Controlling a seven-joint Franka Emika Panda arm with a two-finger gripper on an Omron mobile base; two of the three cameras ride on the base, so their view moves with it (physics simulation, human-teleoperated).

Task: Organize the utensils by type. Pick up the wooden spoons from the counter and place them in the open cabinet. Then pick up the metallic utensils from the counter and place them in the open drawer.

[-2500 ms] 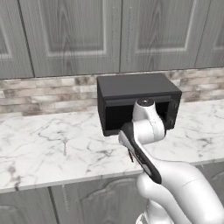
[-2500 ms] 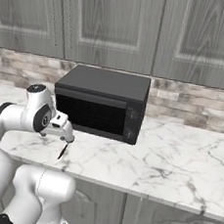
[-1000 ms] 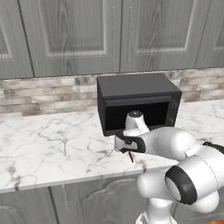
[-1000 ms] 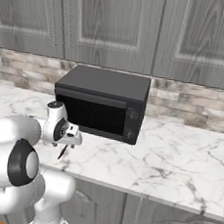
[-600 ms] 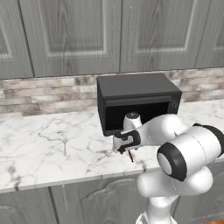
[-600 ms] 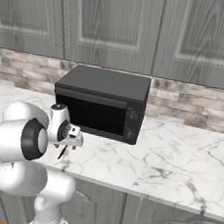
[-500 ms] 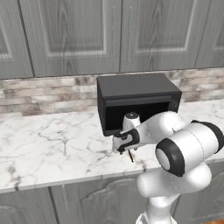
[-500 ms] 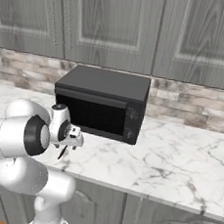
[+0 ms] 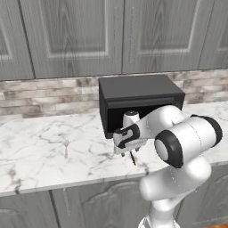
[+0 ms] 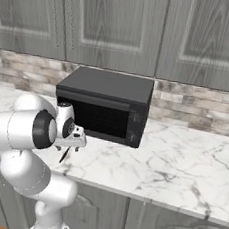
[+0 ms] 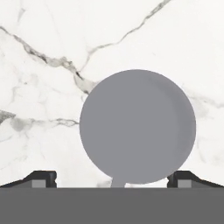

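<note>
Marble counter (image 11: 39, 52) w/ spoon (image 11: 137, 126) btwn pincer (image 11: 112, 178) tips; grip state unclear.

I see spoon (image 11: 137, 126) w/ matt grey metal bowl, smooth. Counter (image 9: 35, 160): polished white marble, grey veins. Oven (image 10: 105, 105): matt black. Cabinet doors (image 9: 73, 35): grey wood grain. Fork (image 9: 66, 148): thin silver metal.

Even, soft rendered light; faint shadows on the counter (image 9: 40, 151); base views perhaps slightly soft.
</note>
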